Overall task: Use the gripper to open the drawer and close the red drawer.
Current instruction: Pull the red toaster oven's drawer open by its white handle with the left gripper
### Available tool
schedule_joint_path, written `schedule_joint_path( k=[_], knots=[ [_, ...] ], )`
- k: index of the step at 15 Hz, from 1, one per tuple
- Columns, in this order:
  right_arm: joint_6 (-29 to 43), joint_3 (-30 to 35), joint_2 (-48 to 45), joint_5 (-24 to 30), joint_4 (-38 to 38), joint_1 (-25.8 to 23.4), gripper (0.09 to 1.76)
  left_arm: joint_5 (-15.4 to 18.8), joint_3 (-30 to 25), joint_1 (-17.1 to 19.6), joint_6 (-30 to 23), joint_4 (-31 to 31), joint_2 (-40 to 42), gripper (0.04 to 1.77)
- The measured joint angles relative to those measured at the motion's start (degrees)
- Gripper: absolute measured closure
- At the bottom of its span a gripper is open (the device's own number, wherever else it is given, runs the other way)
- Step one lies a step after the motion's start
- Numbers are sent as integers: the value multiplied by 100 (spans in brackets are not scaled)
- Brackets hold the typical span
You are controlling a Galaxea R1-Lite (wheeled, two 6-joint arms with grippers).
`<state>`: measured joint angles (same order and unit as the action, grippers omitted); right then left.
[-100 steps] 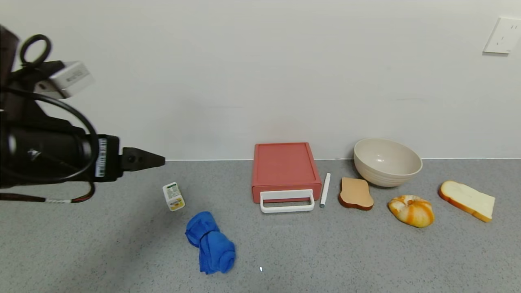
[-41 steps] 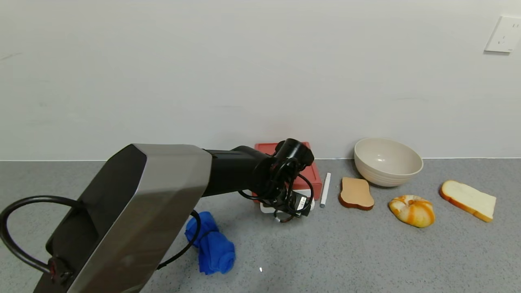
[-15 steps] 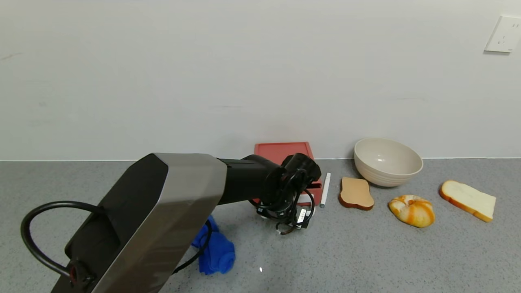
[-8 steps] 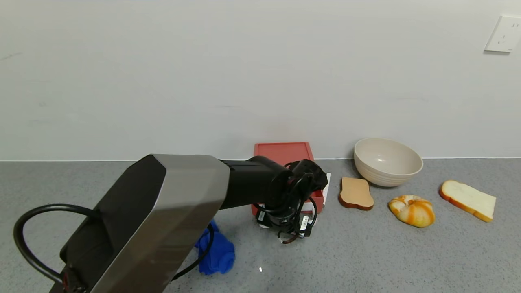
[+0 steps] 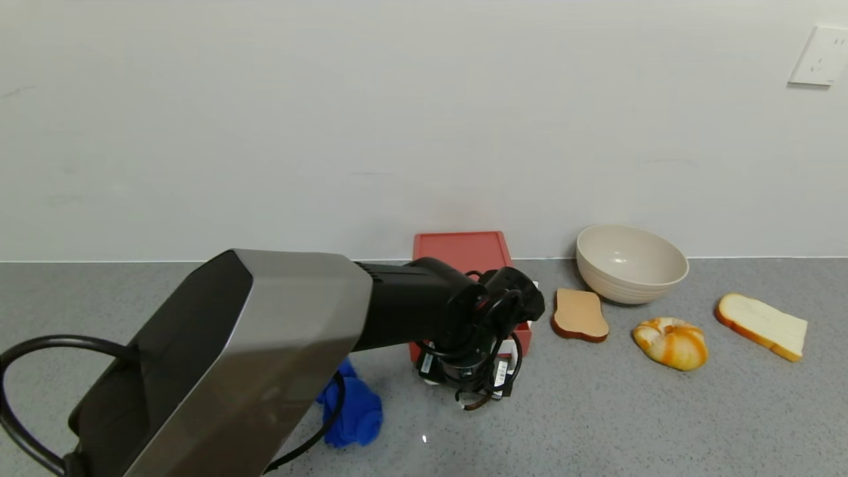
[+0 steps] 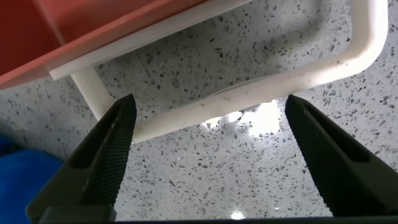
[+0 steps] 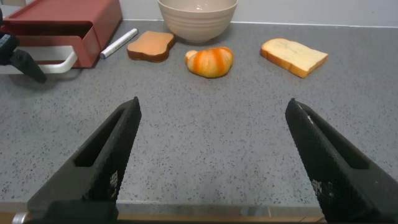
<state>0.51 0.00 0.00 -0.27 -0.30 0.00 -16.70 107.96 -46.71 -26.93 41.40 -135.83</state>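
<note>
Straddling the white loop handle (image 6: 249, 93) of the flat salmon-red plastic drawer (image 5: 462, 250), my left gripper (image 6: 208, 149) is gaping wide, gripping nothing. My right gripper (image 7: 211, 162) is idling spread, well apart from the drawer.

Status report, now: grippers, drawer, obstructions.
Left gripper open, astride white handle. Right gripper open, parked over counter. Red drawer partly open. Pen beside drawer, not blocking.

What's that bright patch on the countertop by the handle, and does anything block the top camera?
Left wrist view: reflected light glaring off the counter beside the white handle, between the left gripper's open jaws. Head view: the left arm hides the lower left. Right wrist view: no glare; the right gripper idle.
</note>
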Motion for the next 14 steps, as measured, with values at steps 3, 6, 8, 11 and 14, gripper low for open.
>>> schedule_joint_path(
  k=[3, 6, 8, 11, 14],
  knots=[
    [1, 0, 0, 0, 0, 0, 14, -7, -77, -48, -55, 2, 18, 9],
    [1, 0, 0, 0, 0, 0, 14, -49, -184, -85, -129, 5, 62, 9],
    [1, 0, 0, -2, 0, 0, 14, -71, -300, -141, -236, 7, 104, 9],
    [1, 0, 0, 0, 0, 0, 14, -71, -516, -240, -385, -9, 199, 9],
    [-2, 0, 0, 0, 0, 0, 14, -61, -730, -319, -560, 13, 317, 9]
  ],
)
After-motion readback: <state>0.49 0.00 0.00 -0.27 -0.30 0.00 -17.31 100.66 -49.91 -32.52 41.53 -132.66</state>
